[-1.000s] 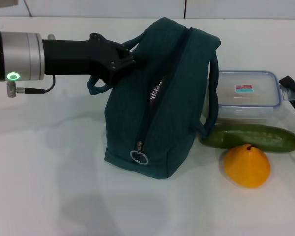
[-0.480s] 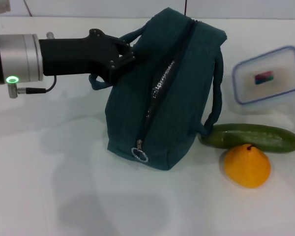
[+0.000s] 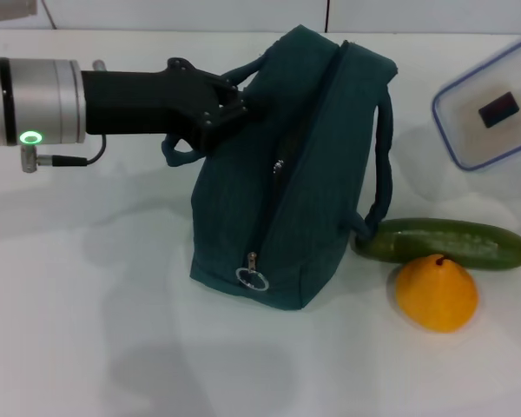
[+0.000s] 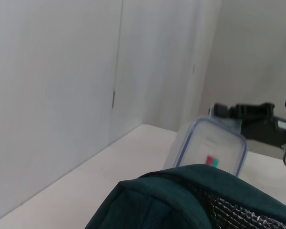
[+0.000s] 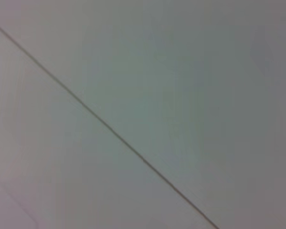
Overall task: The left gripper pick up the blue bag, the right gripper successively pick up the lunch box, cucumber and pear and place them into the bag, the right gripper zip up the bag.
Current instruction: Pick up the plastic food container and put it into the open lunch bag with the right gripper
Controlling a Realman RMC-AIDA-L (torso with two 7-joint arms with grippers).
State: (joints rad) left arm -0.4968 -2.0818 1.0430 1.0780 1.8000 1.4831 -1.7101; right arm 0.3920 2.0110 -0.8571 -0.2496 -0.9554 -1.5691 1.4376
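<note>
Left gripper (image 3: 230, 109) clenched on bag's side; lunch box (image 3: 491, 113) aloft at 2 o'clock, right gripper's grasp unseen. Risk: narrow zip gap blocks box.

We see bare table (image 3: 87, 330) below our left gripper (image 3: 230, 109), bag (image 3: 304, 174) blocking its front, cucumber (image 3: 443, 242) and pear (image 3: 436, 293) crowding beyond

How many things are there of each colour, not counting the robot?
Dark teal: 1, the bag
Green: 1, the cucumber
Orange-yellow: 1, the pear
Clear with a blue rim: 1, the lunch box
Total: 4
</note>
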